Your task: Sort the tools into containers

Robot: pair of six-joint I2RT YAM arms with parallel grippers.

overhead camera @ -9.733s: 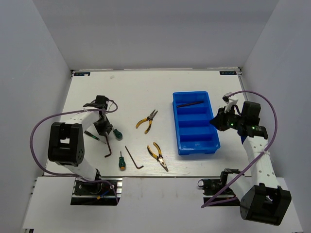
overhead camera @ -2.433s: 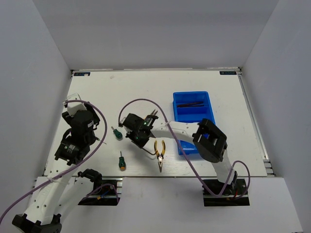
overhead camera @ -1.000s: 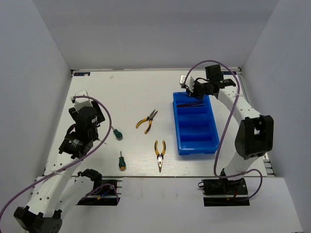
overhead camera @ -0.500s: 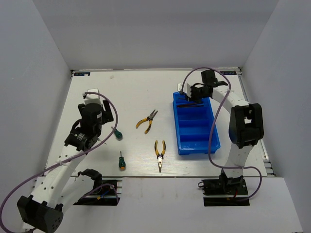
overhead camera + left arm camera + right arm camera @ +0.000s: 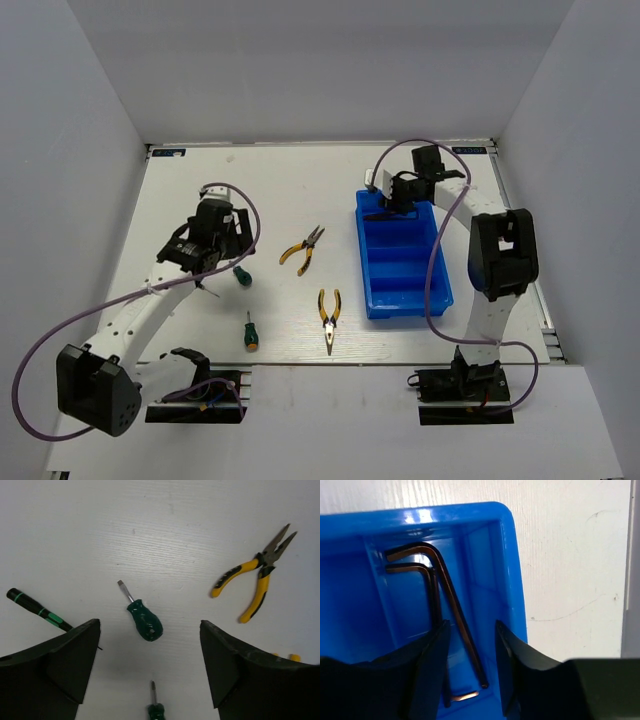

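My left gripper [image 5: 150, 625] [image 5: 230, 252] hangs open above the table, over a stubby green-handled screwdriver [image 5: 145, 622] [image 5: 241, 275]. A second green screwdriver [image 5: 156, 711] [image 5: 250, 333] lies nearer the front. To the left lies a thin dark green-tipped screwdriver [image 5: 37, 610]. Yellow-handled pliers [image 5: 255, 580] [image 5: 302, 248] lie to the right, another pair [image 5: 328, 320] nearer. My right gripper [image 5: 471, 625] [image 5: 393, 205] is open inside the far compartment of the blue tray [image 5: 517, 595] [image 5: 408, 312]. Dark hex keys [image 5: 445, 595] lie on the compartment floor, one running between the jaws.
The white walls of the enclosure stand on the left, right and back. The tray's three nearer compartments [image 5: 405, 265] hold nothing. My right arm's purple cable [image 5: 440, 150] arcs above the tray's far end.
My right gripper has opened in the far compartment and the hex key now lies loose. My left arm has swung right and farther out, over the stubby screwdriver, jaws much wider.
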